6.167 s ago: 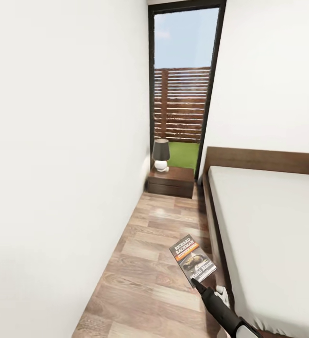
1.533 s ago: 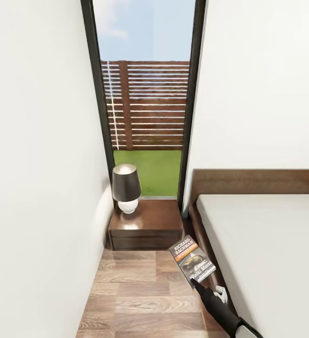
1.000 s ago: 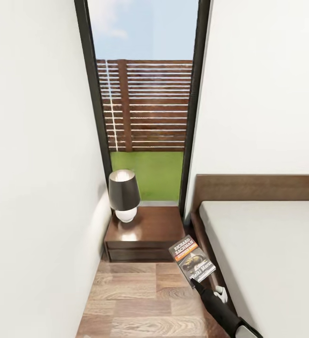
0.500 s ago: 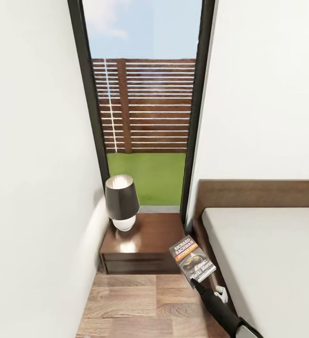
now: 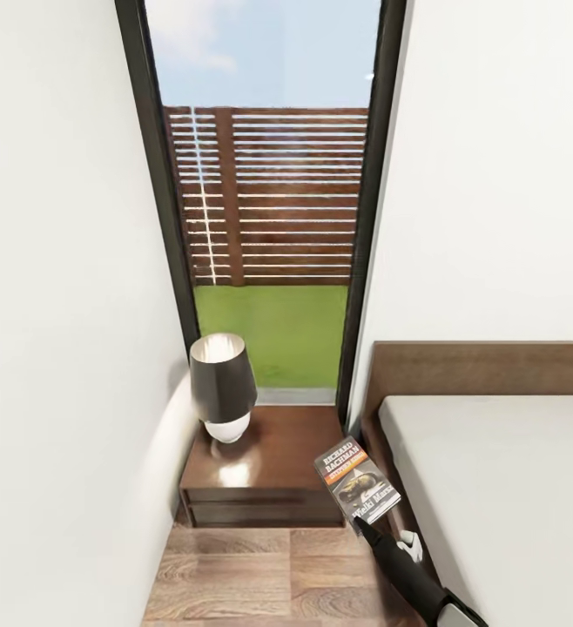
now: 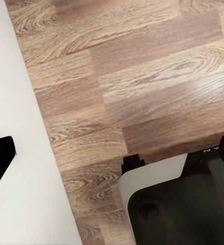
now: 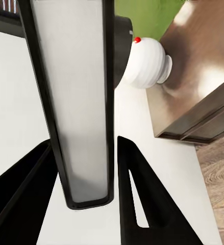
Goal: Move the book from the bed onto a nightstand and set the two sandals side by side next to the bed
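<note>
In the head view, the right gripper [image 5: 362, 521] is pinching the book [image 5: 357, 482] above the floor between the nightstand [image 5: 265, 475] and the bed [image 5: 495, 488]; a lamp [image 5: 222, 397] is standing on the nightstand. In the right wrist view, its fingers [image 7: 142, 204] are clamping the book's edge [image 7: 76, 102]. In the left wrist view, plank floor [image 6: 142, 76] is showing; the left fingers' state cannot be told.

The nightstand [image 5: 269, 475] stands on the plank floor [image 5: 260, 575] in the corner, against the left wall [image 5: 60, 305] and directly below the tall window [image 5: 269, 200]. A lamp [image 5: 222, 387] sits on the nightstand's top at its left rear, close to the wall. The bed [image 5: 504, 496] lies immediately right of the nightstand, its headboard against the far wall. The right gripper [image 5: 362, 521] reaches up from the lower right, between nightstand and bed, and holds the book [image 5: 358, 483] by its near edge. The book hangs above the nightstand's front right corner, just beside the bed frame.
</note>
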